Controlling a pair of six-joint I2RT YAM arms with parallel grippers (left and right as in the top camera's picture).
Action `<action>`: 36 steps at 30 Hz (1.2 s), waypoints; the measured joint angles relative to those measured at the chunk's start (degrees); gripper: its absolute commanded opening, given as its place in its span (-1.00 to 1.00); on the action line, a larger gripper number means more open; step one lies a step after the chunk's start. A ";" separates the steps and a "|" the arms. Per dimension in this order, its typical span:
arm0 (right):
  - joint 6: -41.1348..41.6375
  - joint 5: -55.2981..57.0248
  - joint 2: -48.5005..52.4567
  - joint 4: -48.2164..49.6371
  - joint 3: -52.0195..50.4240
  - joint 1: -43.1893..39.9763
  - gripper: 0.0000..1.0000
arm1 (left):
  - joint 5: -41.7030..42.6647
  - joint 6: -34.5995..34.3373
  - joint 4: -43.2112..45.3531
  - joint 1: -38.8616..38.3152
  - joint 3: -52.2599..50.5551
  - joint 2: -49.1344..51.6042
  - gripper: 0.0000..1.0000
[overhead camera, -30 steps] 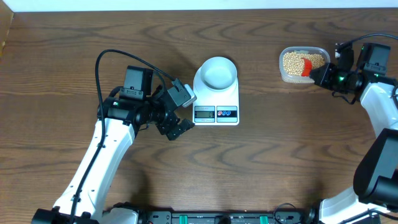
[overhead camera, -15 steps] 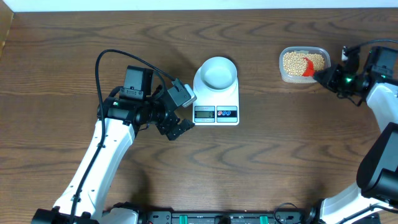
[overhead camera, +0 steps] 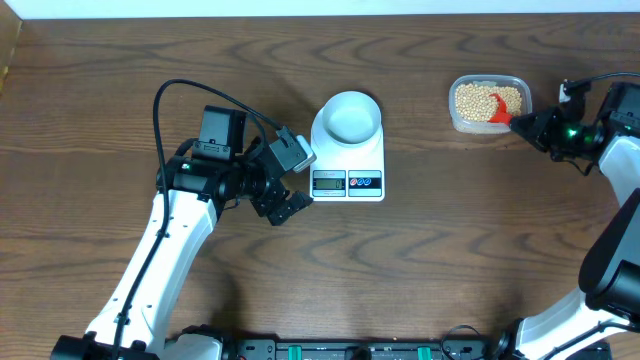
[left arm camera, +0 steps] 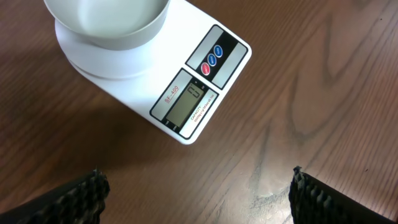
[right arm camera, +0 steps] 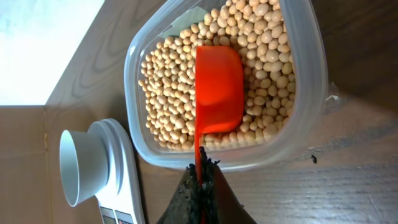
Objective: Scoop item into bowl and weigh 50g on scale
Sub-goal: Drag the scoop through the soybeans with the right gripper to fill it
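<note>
The beige-yellow beans (overhead camera: 478,98) (right arm camera: 261,43) fill a clear plastic tub (overhead camera: 455,115) (right arm camera: 308,81) at the back right. My right gripper (overhead camera: 527,123) (right arm camera: 200,177) is shut on the handle of a red scoop (overhead camera: 496,115) (right arm camera: 217,87), whose empty head lies on the beans near the tub's wall. The small white bowl (overhead camera: 349,116) (left arm camera: 106,22) (right arm camera: 78,158) stands empty on the white scale (overhead camera: 350,165) (left arm camera: 186,87) at mid table. My left gripper (overhead camera: 288,205) (left arm camera: 199,193) is open and empty just left of the scale's display end.
The scale's grey display (left arm camera: 189,102) and round buttons (left arm camera: 211,59) face the table's front. A pale wall edge (overhead camera: 300,8) runs along the back of the brown wood table (overhead camera: 440,260).
My right gripper has drawn back to the right, pulling the red scoop toward the tub's right wall. The left arm has not moved.
</note>
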 measured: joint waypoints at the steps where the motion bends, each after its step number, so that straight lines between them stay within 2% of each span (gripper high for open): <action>1: 0.15 -0.24 0.31 0.44 0.00 0.07 -0.98 | 0.00 0.00 0.00 0.00 0.00 0.00 0.90; 23: 2.36 -9.22 2.97 2.21 0.00 -2.69 -0.98 | 0.00 0.00 0.00 0.00 0.00 0.00 0.90; 36: 4.87 -9.49 5.31 4.68 0.02 0.68 -0.98 | 0.00 0.02 0.00 0.00 0.00 0.00 0.90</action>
